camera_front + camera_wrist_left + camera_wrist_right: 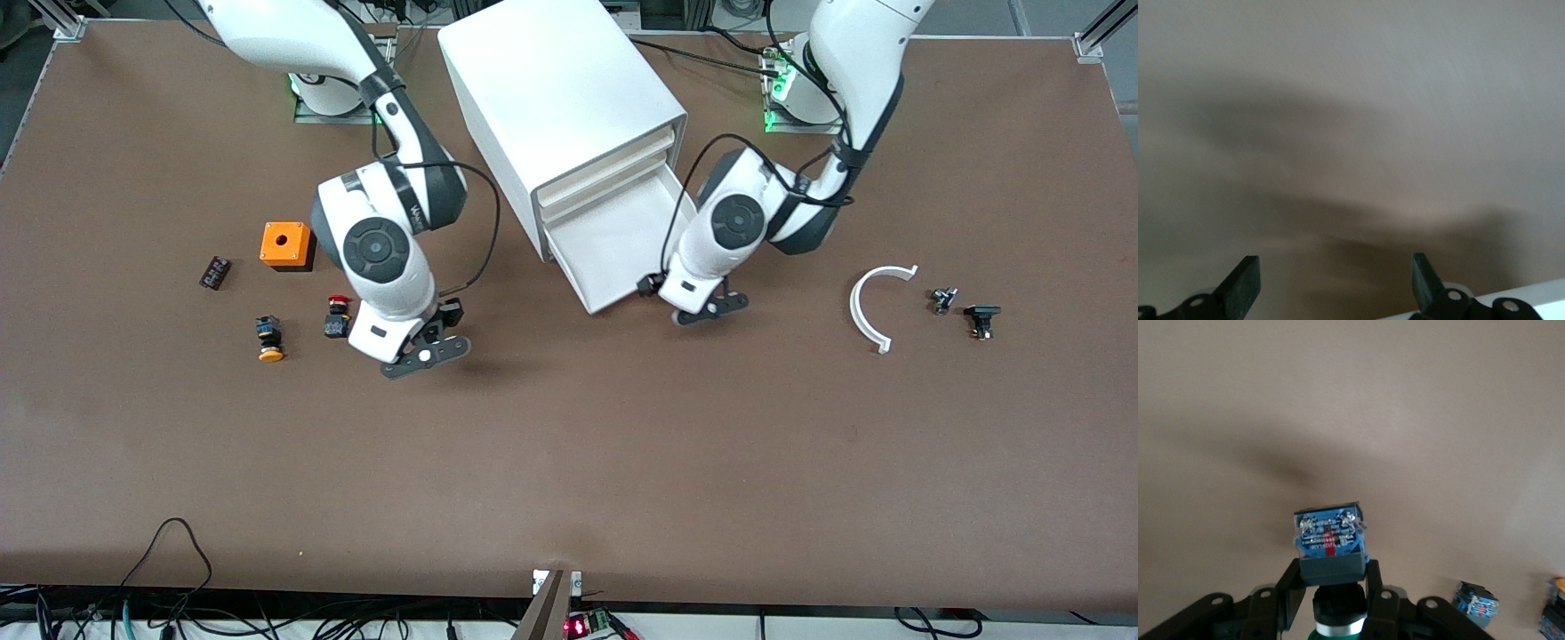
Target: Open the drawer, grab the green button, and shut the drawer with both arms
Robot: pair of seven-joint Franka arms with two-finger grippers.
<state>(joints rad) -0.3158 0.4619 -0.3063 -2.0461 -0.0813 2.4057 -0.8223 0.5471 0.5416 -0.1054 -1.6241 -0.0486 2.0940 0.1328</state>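
The white cabinet (569,107) stands at the back middle of the table. Its bottom drawer (613,253) is pulled out and looks empty. My right gripper (427,353) holds a green-capped button well above the table. In the right wrist view it (1331,587) is shut on the button (1330,547), gripping its dark body, with the green cap (1338,632) toward the wrist. My left gripper (709,308) is open and empty just above the table at the drawer's front corner. Its fingers (1243,283) stand wide apart in the left wrist view.
A red-capped button (337,316), an orange-yellow-capped button (269,339), an orange box (286,244) and a small dark block (214,272) lie toward the right arm's end. A white curved piece (876,307) and two small dark parts (981,318) lie toward the left arm's end.
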